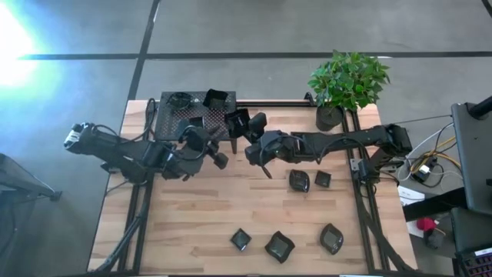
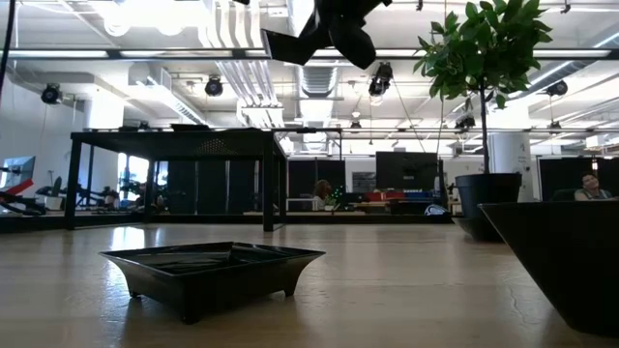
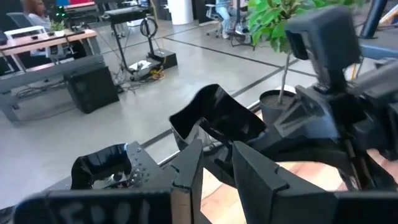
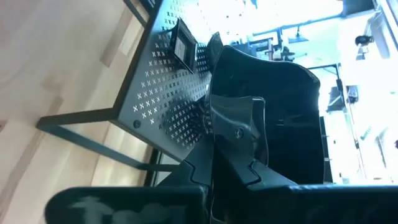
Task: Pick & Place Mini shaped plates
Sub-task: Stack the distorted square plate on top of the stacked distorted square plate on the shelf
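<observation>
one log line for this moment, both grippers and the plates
right gripper: shut on plate by stand | left gripper: open, empty | five plates on table

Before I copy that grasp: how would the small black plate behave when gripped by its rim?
The plate looks stiff, keeping its shape in the right end effector. Its glossy surface suggests it could slip. Held by the rim alone, it probably weighs little.

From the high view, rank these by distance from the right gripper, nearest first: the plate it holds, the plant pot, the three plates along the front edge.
1. Held plate, in the right gripper, by the stand.
2. Plant pot, back right.
3. Front-edge plates, farthest.
</observation>
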You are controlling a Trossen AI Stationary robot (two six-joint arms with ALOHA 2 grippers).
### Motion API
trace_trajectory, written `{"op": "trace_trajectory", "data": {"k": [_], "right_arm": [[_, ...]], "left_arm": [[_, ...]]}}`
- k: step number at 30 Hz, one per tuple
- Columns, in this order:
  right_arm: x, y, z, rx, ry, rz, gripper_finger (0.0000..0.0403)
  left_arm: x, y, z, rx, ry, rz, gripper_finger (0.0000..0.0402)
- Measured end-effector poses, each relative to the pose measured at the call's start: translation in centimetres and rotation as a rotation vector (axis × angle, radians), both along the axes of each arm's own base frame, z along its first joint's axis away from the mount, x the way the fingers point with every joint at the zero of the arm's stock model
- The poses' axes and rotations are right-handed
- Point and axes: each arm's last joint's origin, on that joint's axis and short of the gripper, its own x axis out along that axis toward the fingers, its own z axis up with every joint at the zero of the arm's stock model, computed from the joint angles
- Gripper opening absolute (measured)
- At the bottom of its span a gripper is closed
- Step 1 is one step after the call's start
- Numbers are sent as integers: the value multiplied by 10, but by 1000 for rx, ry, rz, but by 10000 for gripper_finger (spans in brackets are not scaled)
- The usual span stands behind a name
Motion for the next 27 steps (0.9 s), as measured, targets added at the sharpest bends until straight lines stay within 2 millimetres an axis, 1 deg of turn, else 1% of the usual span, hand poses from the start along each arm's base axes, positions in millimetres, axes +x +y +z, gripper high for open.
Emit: {"op": "trace_trajectory", "data": {"k": [6,11,18,27], "right_arm": [[0,2,0,-2,1,6,8],[0,5,0,-2,0,15,8],[0,8,0,-18,-4,-12,8],[0,12,1,-20,-8,-5,8]], "left_arm": [[8,13,-6,-4,11,57,84],[10,22,-7,-19,1,90,84],[12,28,-12,-59,-4,75,84],[13,31,-10,-70,-30,77,84]]}}
